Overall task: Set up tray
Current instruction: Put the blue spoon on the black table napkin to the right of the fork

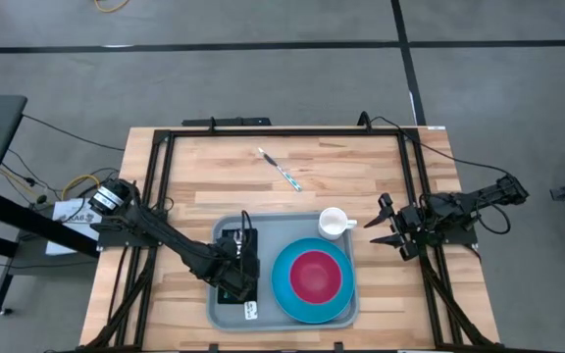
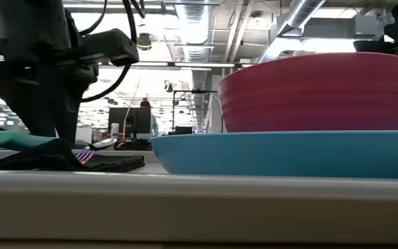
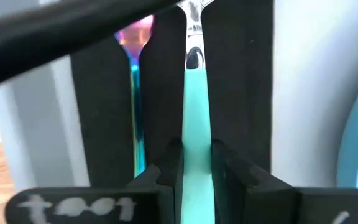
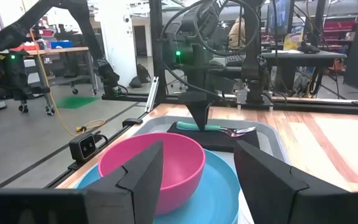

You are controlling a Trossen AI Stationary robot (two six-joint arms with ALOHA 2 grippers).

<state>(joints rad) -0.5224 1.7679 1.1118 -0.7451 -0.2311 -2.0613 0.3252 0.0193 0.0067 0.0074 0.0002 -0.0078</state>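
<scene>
Teal-handled spoon [image 3: 197,143] is clamped by the lowered left gripper [image 1: 236,261] over the tray [image 1: 268,224]; right gripper [image 1: 392,231] waits, spread.

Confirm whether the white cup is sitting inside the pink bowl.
No: the white cup stands on the tray beside the blue plate, apart from the pink bowl.

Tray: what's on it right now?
The tray holds a blue plate with a pink bowl, a white cup, and a black napkin with cutlery under the left gripper. The cutlery count is hidden.
</scene>
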